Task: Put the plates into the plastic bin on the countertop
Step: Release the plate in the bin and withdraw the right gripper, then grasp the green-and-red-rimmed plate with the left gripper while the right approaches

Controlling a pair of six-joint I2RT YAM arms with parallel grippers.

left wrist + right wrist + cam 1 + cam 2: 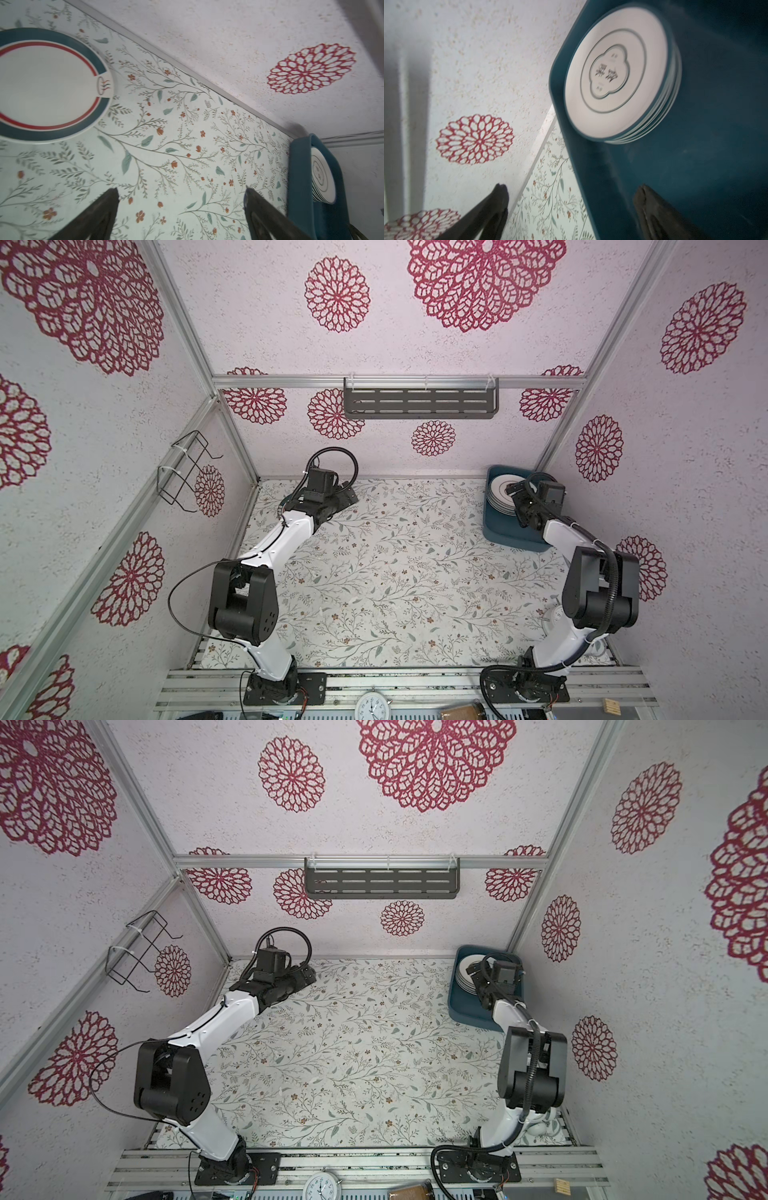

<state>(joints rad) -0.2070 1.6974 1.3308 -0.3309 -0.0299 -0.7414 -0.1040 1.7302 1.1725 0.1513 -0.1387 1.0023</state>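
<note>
Bin (505, 533) noted on the surface (395, 572), in the corner beside the right arm (559, 531); taken as landmark. A stack of plates (498, 493) is seen inside the bin at its far end in both top views, the top plate (616, 72) white with thin dark rings and a clover emblem. Right jaws are held wide apart above the bin, the stack lying ahead of the fingertips (643, 189) and not between them. Left jaws are also spread wide, well above the surface, well apart from the bin. One more plate (47, 83), with a teal band and a red line, is seen flat on the surface in the left wrist view, well apart from the bin; it cannot be made out in the top views.
</note>
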